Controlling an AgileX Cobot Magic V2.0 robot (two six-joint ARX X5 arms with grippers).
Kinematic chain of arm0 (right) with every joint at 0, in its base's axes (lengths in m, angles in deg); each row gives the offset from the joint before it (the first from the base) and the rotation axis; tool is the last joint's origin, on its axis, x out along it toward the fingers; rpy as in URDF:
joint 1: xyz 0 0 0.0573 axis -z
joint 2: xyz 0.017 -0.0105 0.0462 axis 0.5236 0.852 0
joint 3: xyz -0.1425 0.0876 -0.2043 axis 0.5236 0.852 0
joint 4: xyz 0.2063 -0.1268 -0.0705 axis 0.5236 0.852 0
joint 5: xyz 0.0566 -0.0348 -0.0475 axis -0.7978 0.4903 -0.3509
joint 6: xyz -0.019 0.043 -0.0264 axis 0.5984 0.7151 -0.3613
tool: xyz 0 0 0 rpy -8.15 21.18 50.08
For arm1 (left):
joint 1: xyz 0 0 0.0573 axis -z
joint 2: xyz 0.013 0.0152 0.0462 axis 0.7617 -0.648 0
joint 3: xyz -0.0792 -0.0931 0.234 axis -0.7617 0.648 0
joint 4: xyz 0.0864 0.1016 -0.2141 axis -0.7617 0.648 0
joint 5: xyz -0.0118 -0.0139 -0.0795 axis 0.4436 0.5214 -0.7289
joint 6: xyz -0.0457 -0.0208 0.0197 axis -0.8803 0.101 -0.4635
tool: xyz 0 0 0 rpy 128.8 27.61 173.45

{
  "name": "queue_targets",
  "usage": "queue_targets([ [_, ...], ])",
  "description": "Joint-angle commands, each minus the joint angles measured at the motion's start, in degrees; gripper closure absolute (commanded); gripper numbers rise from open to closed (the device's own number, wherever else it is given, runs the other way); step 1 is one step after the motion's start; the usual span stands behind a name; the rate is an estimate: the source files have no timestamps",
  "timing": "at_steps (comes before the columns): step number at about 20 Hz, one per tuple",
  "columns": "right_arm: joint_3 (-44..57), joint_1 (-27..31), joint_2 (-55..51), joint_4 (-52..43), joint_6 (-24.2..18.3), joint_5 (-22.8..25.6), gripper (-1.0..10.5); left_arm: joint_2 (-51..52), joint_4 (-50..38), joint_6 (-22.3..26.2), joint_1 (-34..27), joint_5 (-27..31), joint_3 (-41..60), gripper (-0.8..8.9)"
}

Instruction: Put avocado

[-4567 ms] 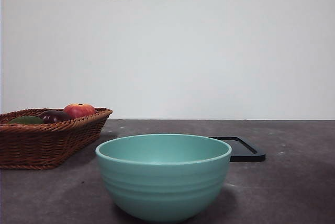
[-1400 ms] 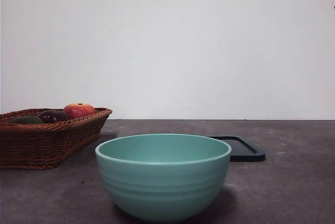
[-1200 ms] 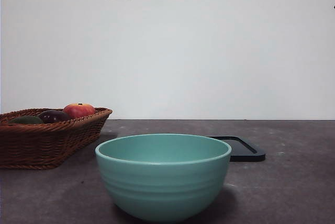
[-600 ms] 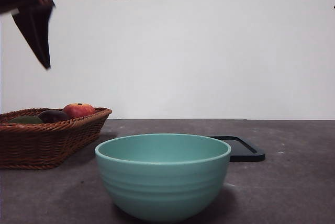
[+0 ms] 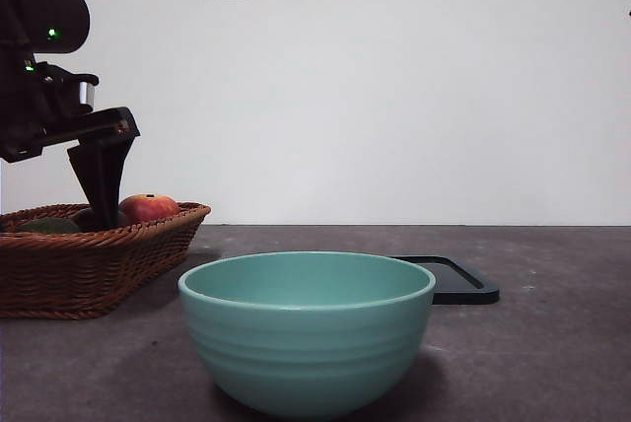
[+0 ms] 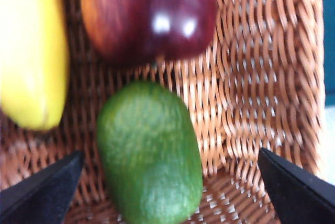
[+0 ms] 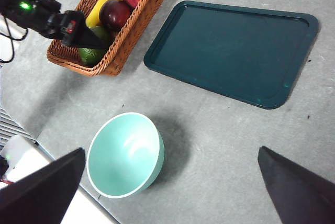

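Note:
The avocado [image 6: 149, 153], dark green and oval, lies in the wicker basket [image 6: 251, 77] at the table's left. My left gripper [image 6: 168, 153] is open just above it, with one jaw on each side and neither touching it. In the front view the left gripper [image 5: 99, 195] hangs over the basket [image 5: 89, 264], and only the top of the avocado [image 5: 44, 227] shows above the rim. My right gripper [image 7: 171, 150] is open and empty, high above the table. From there I also see the avocado [image 7: 91, 55] and the left gripper [image 7: 78, 33].
The basket also holds a dark purple fruit [image 6: 157, 14], a yellow fruit [image 6: 31, 51] and a red apple [image 5: 150, 208]. A teal bowl [image 5: 308, 343] stands at the front middle. A dark flat tray [image 5: 458, 284] lies behind it to the right.
The left arm has come in from the upper left and dropped down over the basket. Fruit, bowl and tray have not moved.

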Motion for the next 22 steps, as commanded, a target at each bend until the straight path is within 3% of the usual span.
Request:
queue_targets([
  [1, -1.07, -0.26, 0.22, -0.46, -0.48, -0.07, 3.9, -2.19, -0.68, 0.15, 0.09, 0.33, -1.4, 2.61],
  [6, -1.07, -0.26, 0.22, -0.44, -0.48, -0.04, 3.9, -4.44, -1.38, 0.11, 0.07, 0.33, -1.4, 2.66],
  [8, -1.07, -0.26, 0.22, -0.44, -0.48, -0.04, 3.9, -5.35, -1.29, 0.11, 0.04, 0.33, -1.4, 3.44],
  [13, -1.07, -0.26, 0.22, -0.11, -0.46, -0.04, 3.9, -6.05, -0.92, 0.07, 0.04, 0.33, -1.68, 6.48],
  [22, -1.07, -0.26, 0.22, -0.11, -0.5, -0.04, 3.9, 0.57, 8.81, 0.48, 1.51, 0.2, -8.83, 6.61],
])
